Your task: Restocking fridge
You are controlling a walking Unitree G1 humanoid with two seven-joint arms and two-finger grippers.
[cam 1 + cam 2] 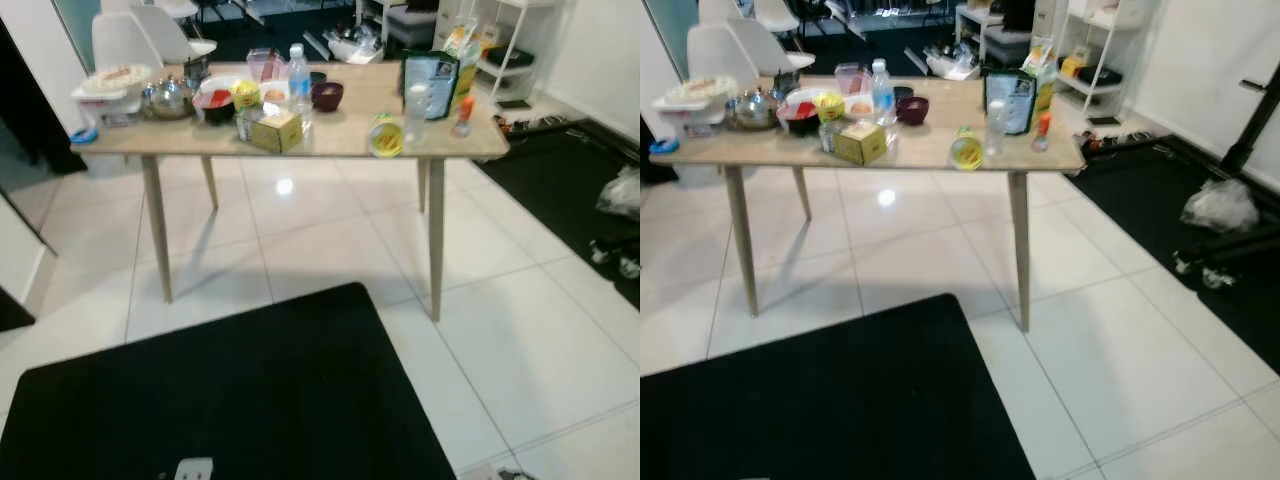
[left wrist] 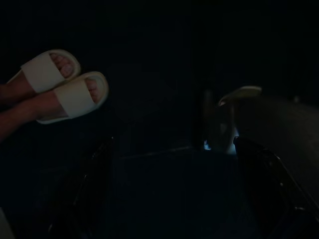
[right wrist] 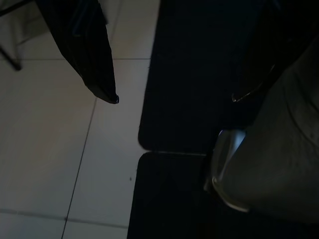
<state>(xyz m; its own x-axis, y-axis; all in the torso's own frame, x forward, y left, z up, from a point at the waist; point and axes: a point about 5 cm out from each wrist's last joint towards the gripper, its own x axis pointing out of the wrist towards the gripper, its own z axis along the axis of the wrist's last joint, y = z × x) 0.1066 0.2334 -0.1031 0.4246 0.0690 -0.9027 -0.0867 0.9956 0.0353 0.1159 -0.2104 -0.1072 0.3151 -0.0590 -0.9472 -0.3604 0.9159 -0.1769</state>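
Note:
A wooden table (image 1: 330,140) stands ahead across white tiles, loaded with groceries. On it are a water bottle (image 1: 299,75), a yellow box (image 1: 277,130), a yellow-lidded jar (image 1: 385,137) on its side near the front edge, a dark bowl (image 1: 327,95), a dark bag (image 1: 430,85) and stacked containers (image 1: 112,90) at the left end. Both arms hang idle by my sides. My right gripper (image 3: 174,99) is open over the mat edge and tiles. In its dark wrist view, my left gripper (image 2: 173,144) is faintly seen, fingers apart and holding nothing.
A black mat (image 1: 240,400) covers the floor between me and the table. White chairs (image 1: 120,40) stand behind the table and a white shelf (image 1: 1090,50) at the back right. A plastic bag (image 1: 1220,205) lies on the right. A person's slippered feet (image 2: 65,89) stand near my left gripper.

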